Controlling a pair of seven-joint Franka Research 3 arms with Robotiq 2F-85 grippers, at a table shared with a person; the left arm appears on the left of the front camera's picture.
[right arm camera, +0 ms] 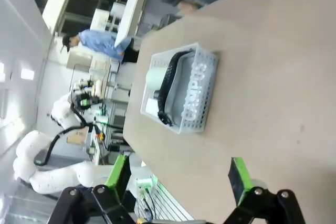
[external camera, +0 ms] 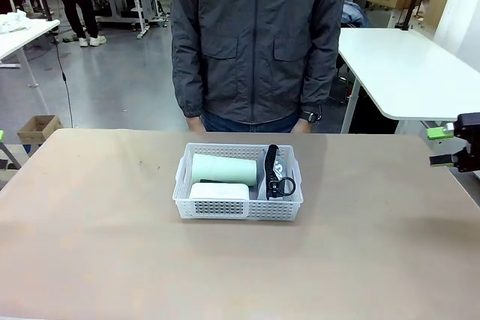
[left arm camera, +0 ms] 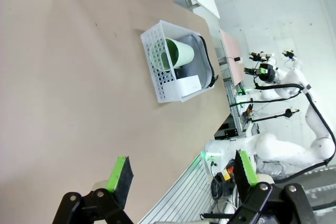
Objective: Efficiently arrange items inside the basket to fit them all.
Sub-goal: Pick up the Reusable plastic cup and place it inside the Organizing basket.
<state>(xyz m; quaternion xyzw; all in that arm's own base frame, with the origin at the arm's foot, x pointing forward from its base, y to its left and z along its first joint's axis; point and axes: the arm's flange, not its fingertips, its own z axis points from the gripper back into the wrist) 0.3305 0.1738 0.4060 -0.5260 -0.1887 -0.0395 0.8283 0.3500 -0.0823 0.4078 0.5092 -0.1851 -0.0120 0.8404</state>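
The white basket (external camera: 238, 204) sits mid-table (external camera: 90, 222), holding the pale green cup (external camera: 223, 168) lying down, the white boxy device (external camera: 218, 191) and the grey pouch (external camera: 276, 177). Both grippers' (left arm camera: 181, 176) (right arm camera: 178, 174) jaws stand wide open, empty, well apart from it.
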